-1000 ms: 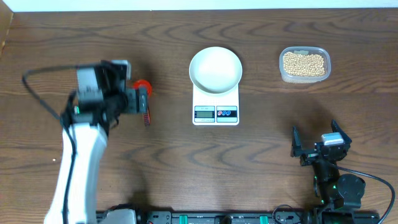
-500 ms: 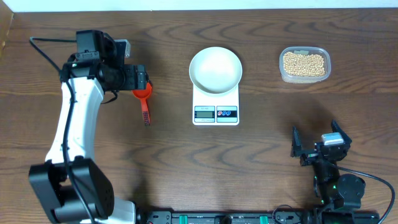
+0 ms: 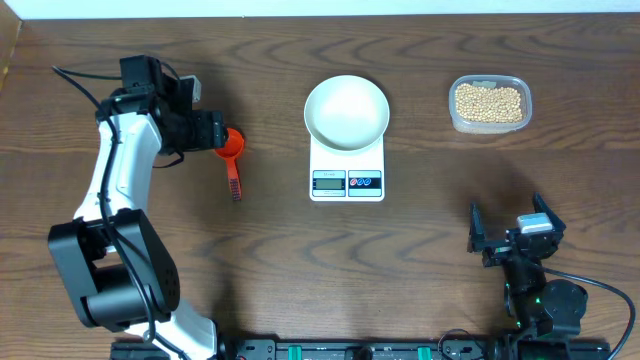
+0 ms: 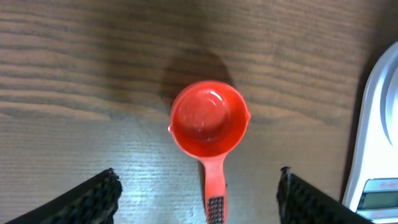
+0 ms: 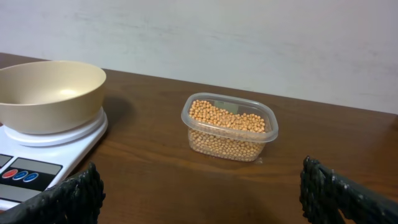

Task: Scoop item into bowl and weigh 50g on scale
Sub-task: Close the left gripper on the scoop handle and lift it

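Overhead and wrist views of the scoop-pickup step. The left gripper (image 4: 198,186) is hovering above the red scoop (image 4: 208,118), which is lying flat on the table (image 3: 150,230) toward the far-left part of the surface. Its cup is pointing at the far edge and its thin handle (image 4: 213,190) is running toward the near edge. The jaws are standing spread wide, one finger on each side of the handle and touching nothing.

The bowl (image 3: 346,110) is sitting empty on the scale (image 3: 347,172) at the middle of the far edge. The beans (image 3: 489,102) are all lying in the clear tub (image 3: 455,112) near the far-right corner, well apart from the bowl. The right gripper (image 5: 200,168) is resting near the near-right corner, jaws spread and empty, and is facing the tub and the scale.

The task appears to be only starting, since no beans are showing in the bowl. To grasp well, the left gripper should be coming down over the handle and not over the cup, so that the cup is left free to dig. The handle is lying low against the wood, so the fingertips will probably need to reach almost to the table before closing across its narrow width. A grip well back from the cup, with the handle centred between the pads, should be keeping the scoop from twisting under load.
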Available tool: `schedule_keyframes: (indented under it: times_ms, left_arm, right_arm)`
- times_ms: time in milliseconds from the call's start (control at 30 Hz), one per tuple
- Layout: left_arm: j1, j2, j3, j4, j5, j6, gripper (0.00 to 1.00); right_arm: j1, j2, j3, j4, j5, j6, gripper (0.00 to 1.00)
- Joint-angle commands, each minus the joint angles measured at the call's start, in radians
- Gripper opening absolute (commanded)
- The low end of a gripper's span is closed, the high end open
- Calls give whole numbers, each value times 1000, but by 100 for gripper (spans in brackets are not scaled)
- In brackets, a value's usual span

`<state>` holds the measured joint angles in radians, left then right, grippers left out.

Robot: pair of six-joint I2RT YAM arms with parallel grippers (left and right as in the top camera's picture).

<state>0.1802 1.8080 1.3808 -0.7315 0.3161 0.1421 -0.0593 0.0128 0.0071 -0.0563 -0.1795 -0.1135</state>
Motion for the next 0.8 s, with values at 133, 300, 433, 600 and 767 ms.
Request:
schedule_keyframes:
  times_ms: [133,300,433,600,767]
  left_arm:
    - [-1,120,14,25,5,-6,70]
    - [-1,183,14,54,5,-6,62]
    - [-1,212,14,80,5,-6,56]
    - [-2,246,14,111,5,-23,47]
    - [-3,284,14,148,5,-33,43]
  right_arm:
    - [8,-5,-2,-5,5,4,99]
    - [8,-5,-2,-5,5,4,99]
    - [8,-5,-2,-5,5,4,99]
    - [8,-5,-2,-5,5,4,99]
    - [8,-5,-2,-5,5,4,99]
